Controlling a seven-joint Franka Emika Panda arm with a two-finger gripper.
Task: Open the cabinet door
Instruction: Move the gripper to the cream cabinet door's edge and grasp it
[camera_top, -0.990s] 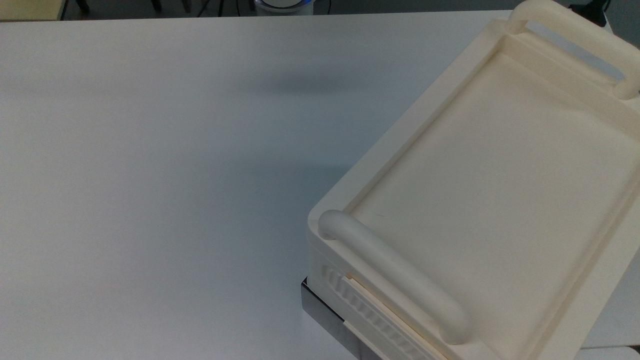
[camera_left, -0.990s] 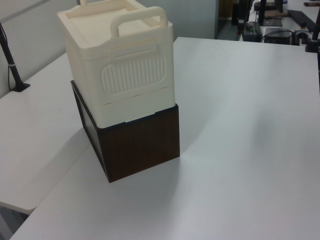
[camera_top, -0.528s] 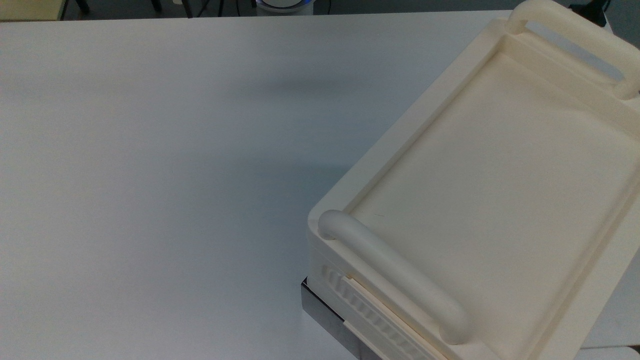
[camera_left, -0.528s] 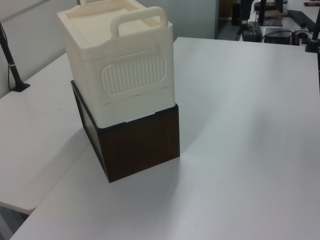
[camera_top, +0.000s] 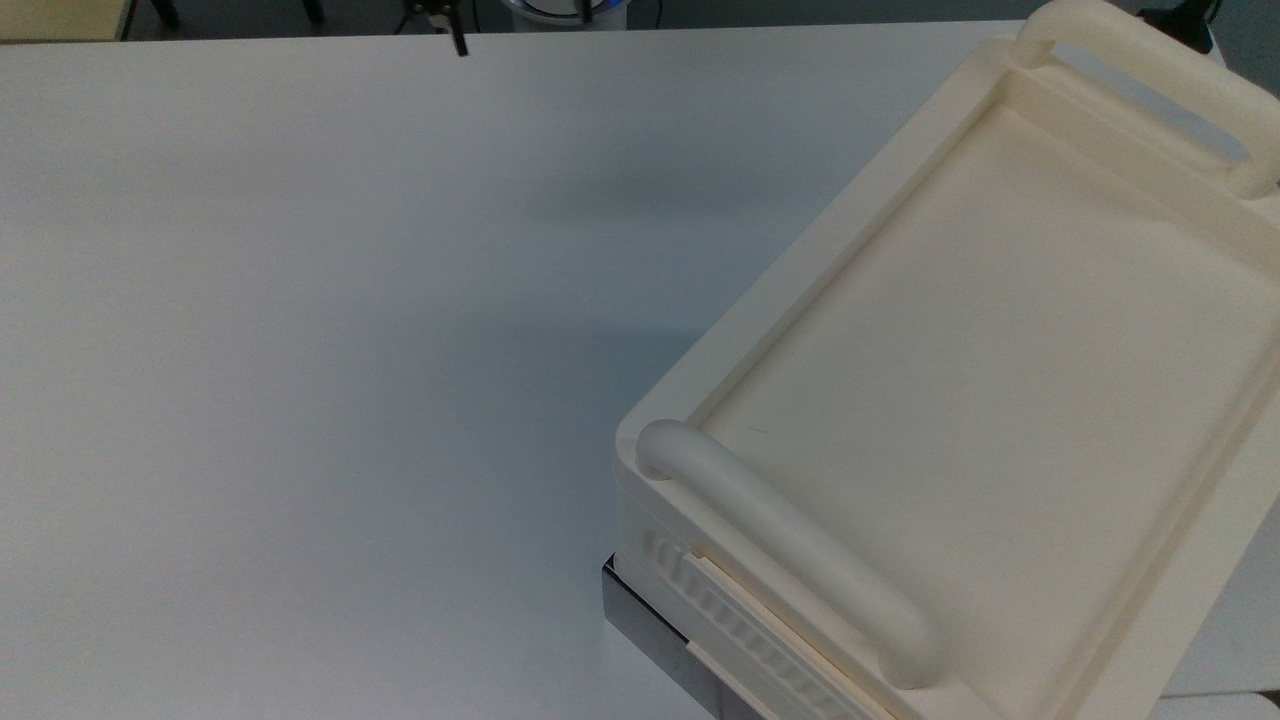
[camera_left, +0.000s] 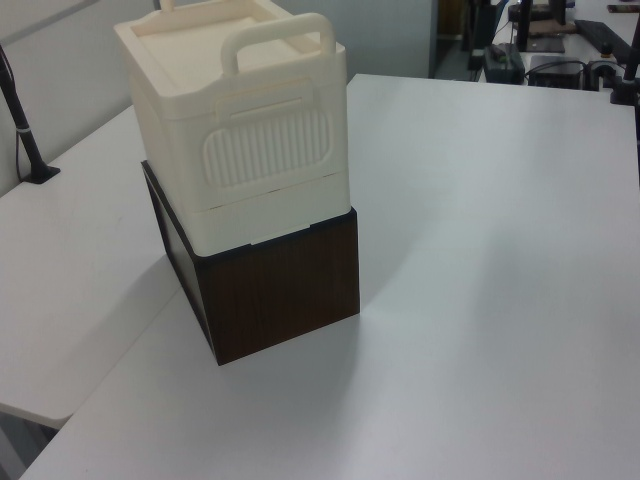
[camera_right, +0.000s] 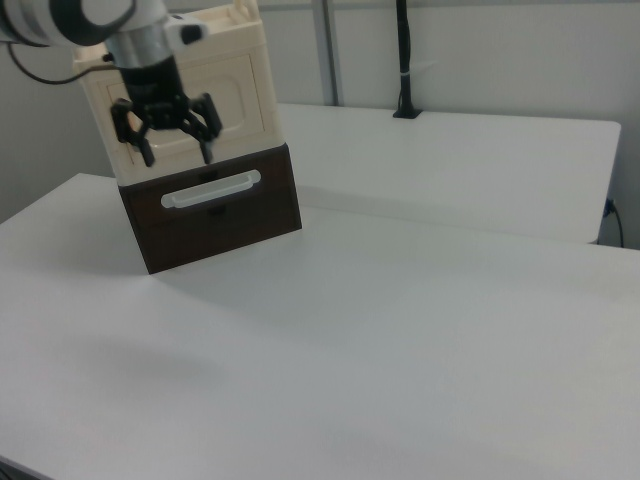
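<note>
The cabinet door (camera_right: 228, 92) sits flush on the cream cabinet (camera_left: 235, 130); the pincer (camera_right: 167, 132) hangs spread before it.

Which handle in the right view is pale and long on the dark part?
The drawer handle, a pale horizontal bar on the dark brown drawer; the rounded cream handles sit on the cabinet's top.

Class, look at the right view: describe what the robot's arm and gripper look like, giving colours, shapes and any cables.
The arm has rounded white segments with a black band at a joint. A grey cylindrical wrist leads down to the black gripper, whose two dark jaws stand apart like claws. A thin dark cable curves off the arm at the right view's left.
</note>
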